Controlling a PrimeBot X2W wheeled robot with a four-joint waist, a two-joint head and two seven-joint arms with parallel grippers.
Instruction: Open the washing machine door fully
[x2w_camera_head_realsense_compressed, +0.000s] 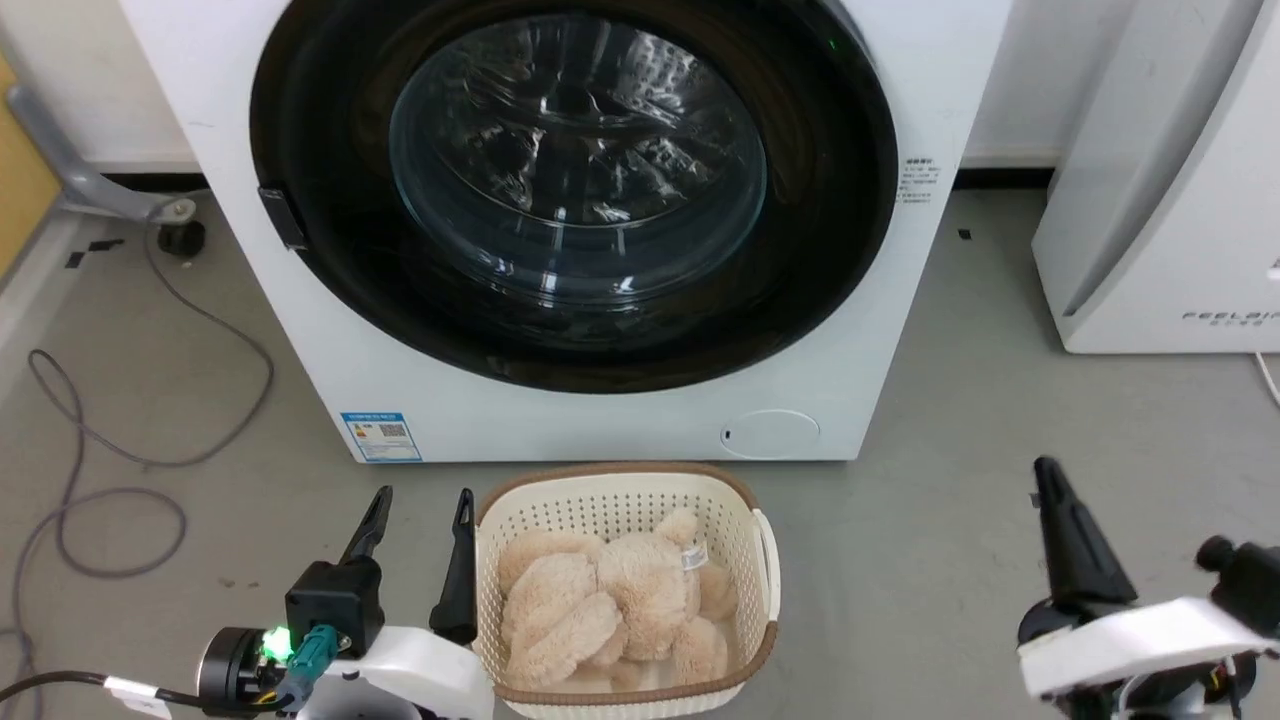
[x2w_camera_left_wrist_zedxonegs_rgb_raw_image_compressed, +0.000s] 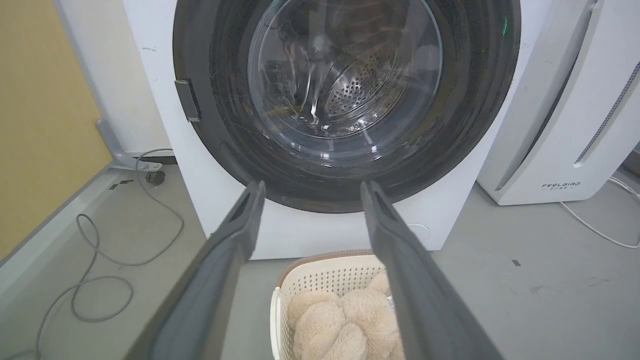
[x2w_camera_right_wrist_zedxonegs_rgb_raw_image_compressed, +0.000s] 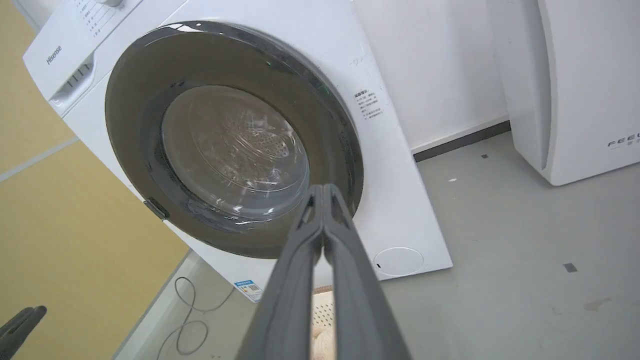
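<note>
Both of my grippers hung low in front of the washing machine (x2w_camera_head_realsense_compressed: 310, 340), and parts of them were hard to read: in the head view the right gripper (x2w_camera_head_realsense_compressed: 1048, 475) showed as one dark spike, so its two fingers could not be told apart there, and its pale forearm ran off the bottom corner. The head view and the left wrist view cut off the top of the washing machine door (x2w_camera_head_realsense_compressed: 575, 190), and glare on the glass blurred what lay inside; holes of the steel drum showed through it in the left wrist view. The right wrist view took in the whole door (x2w_camera_right_wrist_zedxonegs_rgb_raw_image_compressed: 232, 145). It was a wide, glossy black ring with a clear bulging glass bowl at its centre, nearly as broad as the white front it lay flat against, shut. A small dark tab (x2w_camera_head_realsense_compressed: 283, 217) sat on its left edge, and a green light (x2w_camera_head_realsense_compressed: 830, 43) glowed near its upper right. My left gripper (x2w_camera_head_realsense_compressed: 421, 500) had its fingers spread well apart with nothing between them, just beside a cream basket (x2w_camera_head_realsense_compressed: 620, 470) holding a tan plush toy (x2w_camera_head_realsense_compressed: 610, 600); whether it touched the basket I could not tell. My right gripper (x2w_camera_right_wrist_zedxonegs_rgb_raw_image_compressed: 322, 189) had its fingers pressed together at the tips, gripping nothing, well apart from the door.
</note>
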